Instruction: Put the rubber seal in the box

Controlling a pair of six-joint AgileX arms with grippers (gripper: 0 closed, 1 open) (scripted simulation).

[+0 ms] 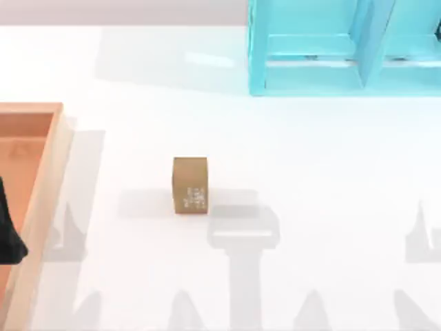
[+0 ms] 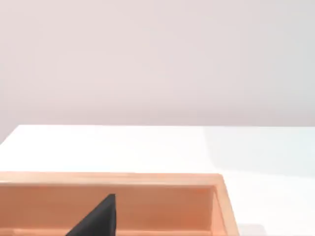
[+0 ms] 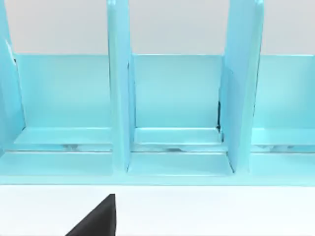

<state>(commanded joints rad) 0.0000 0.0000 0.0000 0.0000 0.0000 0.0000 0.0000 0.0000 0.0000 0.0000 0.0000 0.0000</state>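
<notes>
Rubber seal sits on table, outside box.

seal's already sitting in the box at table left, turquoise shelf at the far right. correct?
Not quite. The rubber seal is not in the box; the top view shows it standing on the bare white table, apart from the box and to its right. The rest holds: the box is at the table's left edge, the turquoise shelf at the far right.

You have one rubber seal on the white table, one wooden box at its left edge, and one turquoise shelf frame at the far right.
</notes>
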